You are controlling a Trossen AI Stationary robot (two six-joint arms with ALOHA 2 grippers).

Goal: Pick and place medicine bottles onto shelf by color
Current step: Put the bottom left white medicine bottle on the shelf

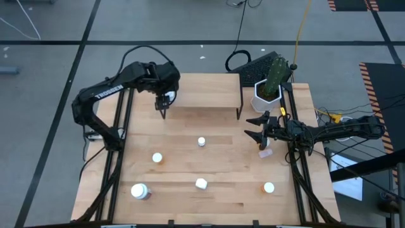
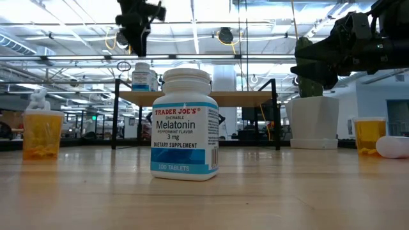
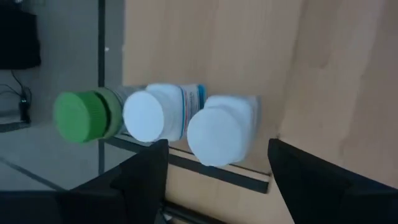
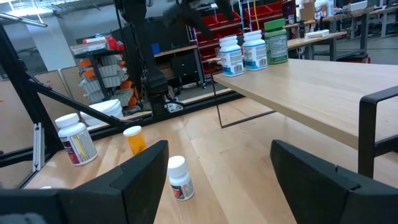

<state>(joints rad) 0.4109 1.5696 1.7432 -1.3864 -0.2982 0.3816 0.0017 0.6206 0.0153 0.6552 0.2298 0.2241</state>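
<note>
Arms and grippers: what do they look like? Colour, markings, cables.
Both arms are matte black, jointed. The left arm carries white lettering along its link and a black cable looping above it. Left gripper and right gripper each have two dark, flat, tapering fingers.

Three medicine bottles [image 3: 155, 115] on one shelf [image 1: 205, 95], six bottles [image 1: 201, 183] on the table, one cactus pot [image 1: 267, 95]

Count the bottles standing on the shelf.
3, in a row at the left end of the shelf: a green-capped bottle, a middle white-capped bottle, and an end white-capped bottle. No others show there.
</note>
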